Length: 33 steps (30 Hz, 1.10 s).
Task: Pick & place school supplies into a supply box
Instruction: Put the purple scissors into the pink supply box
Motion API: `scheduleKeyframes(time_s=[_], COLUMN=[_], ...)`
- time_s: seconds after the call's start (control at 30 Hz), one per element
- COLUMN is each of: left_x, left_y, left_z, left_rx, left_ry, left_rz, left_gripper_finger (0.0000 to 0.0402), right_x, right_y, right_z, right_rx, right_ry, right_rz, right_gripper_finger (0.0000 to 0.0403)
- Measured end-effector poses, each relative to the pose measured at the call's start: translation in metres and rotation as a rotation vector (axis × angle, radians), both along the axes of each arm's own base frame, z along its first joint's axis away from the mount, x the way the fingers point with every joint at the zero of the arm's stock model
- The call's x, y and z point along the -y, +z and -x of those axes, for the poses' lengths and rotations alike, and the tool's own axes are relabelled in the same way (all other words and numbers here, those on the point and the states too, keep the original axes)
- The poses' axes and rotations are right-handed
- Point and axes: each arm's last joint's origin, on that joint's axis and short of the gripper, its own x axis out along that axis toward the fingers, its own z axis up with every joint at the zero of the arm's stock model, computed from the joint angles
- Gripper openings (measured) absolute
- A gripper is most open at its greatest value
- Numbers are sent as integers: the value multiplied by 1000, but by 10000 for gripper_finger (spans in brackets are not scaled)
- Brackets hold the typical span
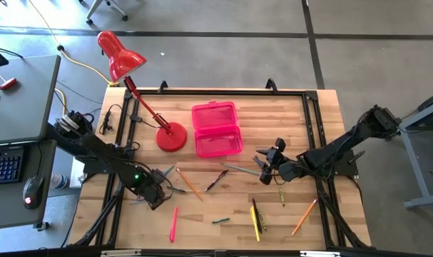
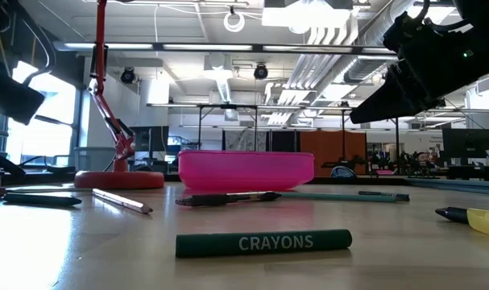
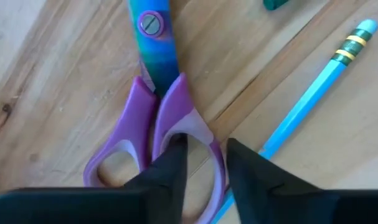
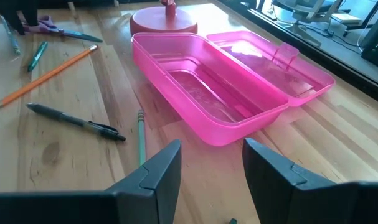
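Purple-handled scissors (image 3: pixel 152 106) with blue-green blades lie flat on the wood at the table's left. My left gripper (image 3: pixel 207 165) points down over their handles, open: one finger stands inside a handle ring, the other outside it, beside a blue pencil (image 3: pixel 307 99). The pink supply box (image 1: pixel 217 128) stands open at the table's middle, lid laid back. My right gripper (image 4: pixel 210 168) hovers open just to the right of the box, holding nothing. Pencils and pens (image 1: pixel 190 183) lie scattered on the wood. My left gripper comes from above with the outer side of one handle ring (image 3: pixel 218 177) between its two fingers. That ring and the rest of the scissors lie flat on the table. Whether the fingers touch the ring I cannot tell.
A red desk lamp stands with its round base (image 1: pixel 171 138) left of the box. A black pen (image 4: pixel 76 122), an orange pencil (image 4: pixel 45 76) and a green pencil (image 4: pixel 141 137) lie between the arms. A green crayon (image 2: pixel 263 242) and more pencils (image 1: pixel 255 218) lie near the front edge.
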Motion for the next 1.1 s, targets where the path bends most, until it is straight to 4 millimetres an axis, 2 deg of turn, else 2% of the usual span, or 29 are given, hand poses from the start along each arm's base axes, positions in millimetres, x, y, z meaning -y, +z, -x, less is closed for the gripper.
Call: scheduleKeyframes(time_s=[0.2, 0.27, 0.37, 0.6, 0.7, 0.87, 0.97, 1.1], left_x=[3, 5, 9, 10, 1, -13, -32, -66], left_y=[5, 8, 17, 60, 77, 109, 122, 126], left_z=[-5, -7, -12, -26, -35, -64, -84, -104], left_rx=[22, 27, 34, 48, 70, 218, 297, 342], left_ry=[-23, -30, -53, -51, -34, -140, -181, -202], left_rz=[0, -1, -3, -124, -203, -284, -330, -367], left_gripper_finger=[22, 17, 35, 11, 19, 19, 11, 11], right_x=[0, 0, 0, 0, 0, 0, 0, 0], right_y=[0, 0, 0, 0, 0, 1, 1, 1], right_z=[0, 0, 0, 0, 0, 0, 0, 0], right_rx=[1, 0, 0, 4, 5, 7, 9, 15], right_ry=[-1, 0, 0, -4, -5, -7, -7, -12], right_rz=[0, 0, 0, 1, 1, 2, 1, -10], right_gripper_finger=[149, 149, 149, 149, 149, 149, 149, 149])
